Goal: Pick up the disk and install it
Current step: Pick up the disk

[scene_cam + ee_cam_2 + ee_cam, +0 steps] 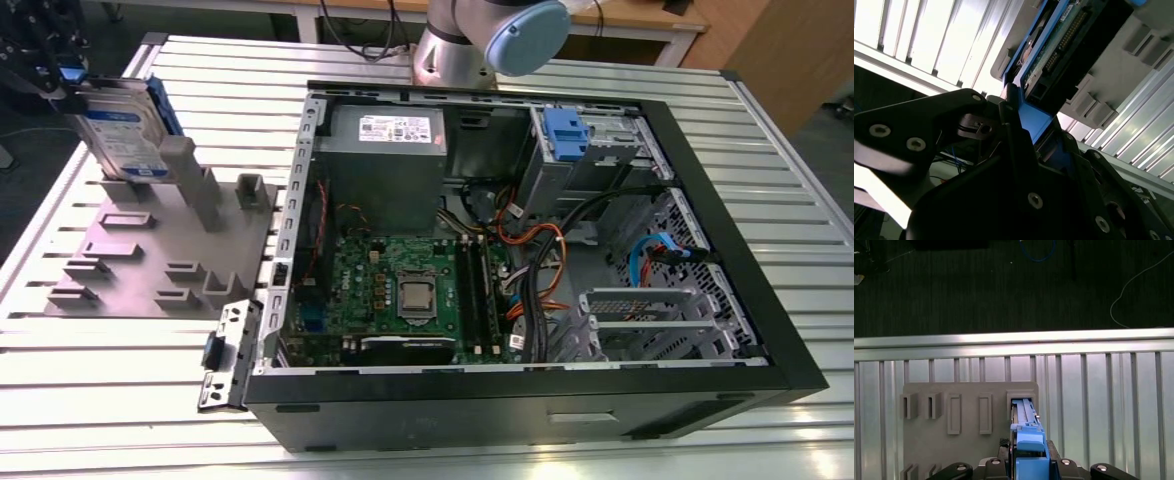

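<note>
Slotted aluminium table (107, 400) with an open PC case (534, 400) on it. Beside that, the disk (123, 130) stands upright in a grey fixture (134, 260), and its white-and-blue label is too small to read. The gripper (1027, 450) looks clamped onto its blue carrier.

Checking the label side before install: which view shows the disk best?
Exterior view: the disk stands upright in the grey fixture, labelled face and blue carrier visible. Second wrist view shows its circuit-board side and connectors close up; first wrist view shows the carrier edge-on.
</note>
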Robot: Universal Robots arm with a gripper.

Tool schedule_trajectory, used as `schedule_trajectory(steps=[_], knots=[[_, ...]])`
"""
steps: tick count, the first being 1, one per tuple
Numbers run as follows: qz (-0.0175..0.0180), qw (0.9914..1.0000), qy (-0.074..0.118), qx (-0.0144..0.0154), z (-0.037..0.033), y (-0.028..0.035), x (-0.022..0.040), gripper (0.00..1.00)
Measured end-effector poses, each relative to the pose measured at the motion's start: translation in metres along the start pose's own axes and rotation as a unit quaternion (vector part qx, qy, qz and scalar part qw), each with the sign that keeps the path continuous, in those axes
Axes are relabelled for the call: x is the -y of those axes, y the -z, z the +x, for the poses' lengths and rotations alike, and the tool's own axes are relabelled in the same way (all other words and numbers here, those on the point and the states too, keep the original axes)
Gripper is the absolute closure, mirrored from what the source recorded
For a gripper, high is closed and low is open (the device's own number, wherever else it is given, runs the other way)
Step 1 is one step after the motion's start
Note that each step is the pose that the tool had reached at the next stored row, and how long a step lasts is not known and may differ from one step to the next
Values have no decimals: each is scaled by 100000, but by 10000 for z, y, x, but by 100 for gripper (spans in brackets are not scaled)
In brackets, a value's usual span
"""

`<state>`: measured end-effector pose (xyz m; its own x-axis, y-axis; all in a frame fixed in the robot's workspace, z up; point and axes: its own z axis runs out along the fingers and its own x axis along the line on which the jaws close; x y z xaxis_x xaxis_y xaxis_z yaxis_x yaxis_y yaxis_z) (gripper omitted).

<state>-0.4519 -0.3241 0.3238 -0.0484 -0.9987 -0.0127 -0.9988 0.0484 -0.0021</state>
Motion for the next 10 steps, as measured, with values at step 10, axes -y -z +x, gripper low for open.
schedule_trajectory(steps=[10], knots=[[2,100000,3,3,0,23,0,64]])
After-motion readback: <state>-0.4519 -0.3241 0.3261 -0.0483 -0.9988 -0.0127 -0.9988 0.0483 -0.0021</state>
